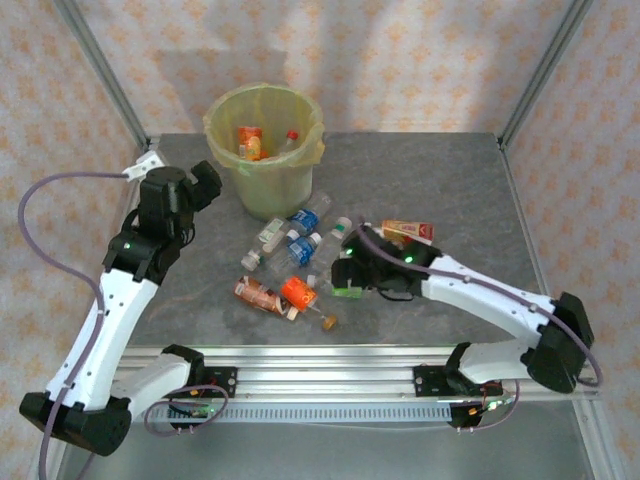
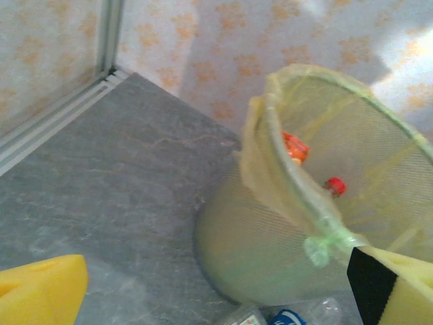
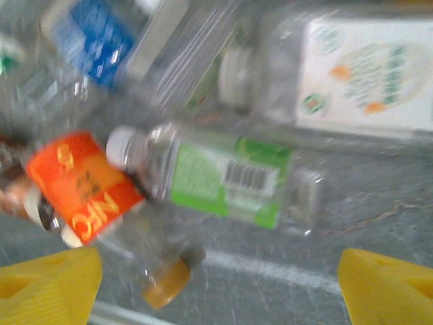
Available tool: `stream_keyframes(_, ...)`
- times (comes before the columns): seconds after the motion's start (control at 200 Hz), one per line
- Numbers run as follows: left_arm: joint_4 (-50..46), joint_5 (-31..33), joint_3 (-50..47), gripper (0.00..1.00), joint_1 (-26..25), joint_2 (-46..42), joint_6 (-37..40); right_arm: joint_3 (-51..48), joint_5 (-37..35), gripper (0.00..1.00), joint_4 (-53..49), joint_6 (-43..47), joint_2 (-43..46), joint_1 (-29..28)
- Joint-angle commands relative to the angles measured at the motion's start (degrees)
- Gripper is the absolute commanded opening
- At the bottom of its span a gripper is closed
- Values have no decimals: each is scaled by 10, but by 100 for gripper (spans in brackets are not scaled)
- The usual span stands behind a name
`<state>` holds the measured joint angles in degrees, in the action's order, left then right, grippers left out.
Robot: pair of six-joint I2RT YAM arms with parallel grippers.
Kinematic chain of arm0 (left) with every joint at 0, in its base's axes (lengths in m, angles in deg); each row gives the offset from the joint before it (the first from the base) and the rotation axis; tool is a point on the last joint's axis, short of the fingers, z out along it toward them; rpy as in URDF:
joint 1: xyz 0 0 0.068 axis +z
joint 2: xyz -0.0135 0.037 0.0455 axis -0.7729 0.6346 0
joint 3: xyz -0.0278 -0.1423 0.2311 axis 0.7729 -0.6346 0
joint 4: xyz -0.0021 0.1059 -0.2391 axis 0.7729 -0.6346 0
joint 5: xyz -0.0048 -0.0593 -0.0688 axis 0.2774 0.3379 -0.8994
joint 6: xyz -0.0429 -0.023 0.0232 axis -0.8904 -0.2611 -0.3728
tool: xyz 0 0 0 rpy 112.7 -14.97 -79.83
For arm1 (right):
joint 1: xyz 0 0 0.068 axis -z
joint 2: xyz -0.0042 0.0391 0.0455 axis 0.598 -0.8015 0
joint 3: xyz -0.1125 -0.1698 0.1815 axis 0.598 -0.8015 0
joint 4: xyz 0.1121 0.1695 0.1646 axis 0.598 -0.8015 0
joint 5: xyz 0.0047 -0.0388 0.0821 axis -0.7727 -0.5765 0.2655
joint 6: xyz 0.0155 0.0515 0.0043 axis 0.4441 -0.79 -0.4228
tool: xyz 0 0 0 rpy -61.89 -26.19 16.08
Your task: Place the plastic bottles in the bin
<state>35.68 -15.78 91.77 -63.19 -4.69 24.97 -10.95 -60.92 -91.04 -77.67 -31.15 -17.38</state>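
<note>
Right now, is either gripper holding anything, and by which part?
Nothing is held. The left gripper is open beside the bin, gripping nothing. The right gripper is open over the green-label bottle, not touching it.

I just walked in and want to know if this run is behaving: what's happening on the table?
Two robot arms are clearing plastic bottles into the lined bin. A couple of bottles already lie inside it. The rest lie in a loose pile on the table in front of it. The right gripper hangs open over the pile, with a green-labelled bottle just ahead of it, not gripped. The left gripper is open and empty beside the bin.
</note>
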Motion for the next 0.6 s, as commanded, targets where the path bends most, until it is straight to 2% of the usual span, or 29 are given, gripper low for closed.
stream_keyframes(0.0, -38, 50, -19, 100, 5, -25, -25, 25, -3, 88, -44, 50, -40, -53)
stream_keyframes(0.175, -44, 70, -24, 100, 6, -40, -24, 33, 22, 85, -37, 107, -99, -108)
stream_keyframes(0.335, -46, 82, -16, 100, 6, -40, -16, 30, 36, 85, -20, 142, -121, -112)
stream_keyframes(0.596, -49, 90, -12, 100, 6, -30, -13, 38, 21, 85, 1, 178, -165, -112)
